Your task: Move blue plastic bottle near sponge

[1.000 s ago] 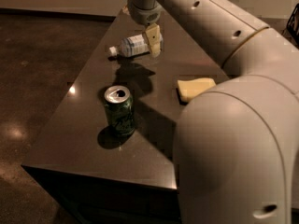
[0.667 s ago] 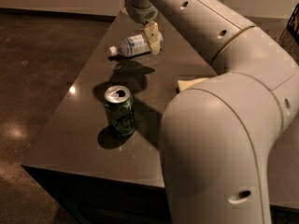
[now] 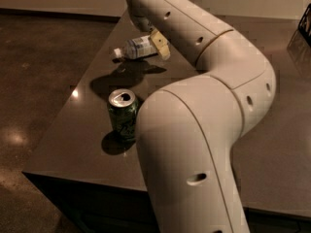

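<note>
**Camera view, worktop scene.** The pincer (image 3: 157,46) is hanging over the far part of the dark worktop (image 3: 77,130), at 12 o'clock from the green soda can (image 3: 123,114). It is open over the bottom end of the blue plastic bottle (image 3: 137,47), and one tan finger (image 3: 161,44) is showing across that end. The bottle is lying level with its white cap pointing toward 9 o'clock. It is resting on the surface, and the arm is casting a shadow (image 3: 127,75) onto the worktop at 6 o'clock from it. The can is standing upright near the front edge, its opened top facing up.

The robot arm (image 3: 194,130) is running from the pincer down toward 5 o'clock and is filling the right and lower part of the view.

Compared with the frame 0.7 s earlier, the bottle and pincer are sitting at almost the same spot in the view, and the can is keeping its place. The large arm segment is now crossing further toward 9 o'clock, just beside the can. The sponge, partly showing earlier at 3 o'clock from the can, is now hidden behind the arm, so how near the bottle is to it cannot be told.
</note>
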Robot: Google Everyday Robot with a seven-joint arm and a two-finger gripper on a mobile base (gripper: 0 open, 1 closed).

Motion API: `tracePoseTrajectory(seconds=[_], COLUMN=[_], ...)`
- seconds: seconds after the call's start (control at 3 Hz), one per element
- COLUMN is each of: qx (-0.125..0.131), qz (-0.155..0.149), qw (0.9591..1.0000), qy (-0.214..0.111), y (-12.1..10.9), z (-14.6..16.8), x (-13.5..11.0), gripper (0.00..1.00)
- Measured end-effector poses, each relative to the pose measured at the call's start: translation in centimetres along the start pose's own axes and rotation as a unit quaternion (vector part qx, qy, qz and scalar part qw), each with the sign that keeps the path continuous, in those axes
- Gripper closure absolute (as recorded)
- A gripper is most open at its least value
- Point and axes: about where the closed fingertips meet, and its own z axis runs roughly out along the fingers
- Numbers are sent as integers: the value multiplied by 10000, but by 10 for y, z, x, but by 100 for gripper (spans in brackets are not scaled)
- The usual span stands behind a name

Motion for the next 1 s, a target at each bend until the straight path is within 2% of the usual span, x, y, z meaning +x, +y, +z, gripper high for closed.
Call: tracePoseTrajectory(seconds=[0.33,0.67,1.0], qx=[-224,-299,-300], qz=[-98,-172,-257], qw=[9996,9993,9991], qy=[139,158,153], y=[4,4,1], z=[15,20,19], x=[0,-5,-11], gripper=[0,0,17])
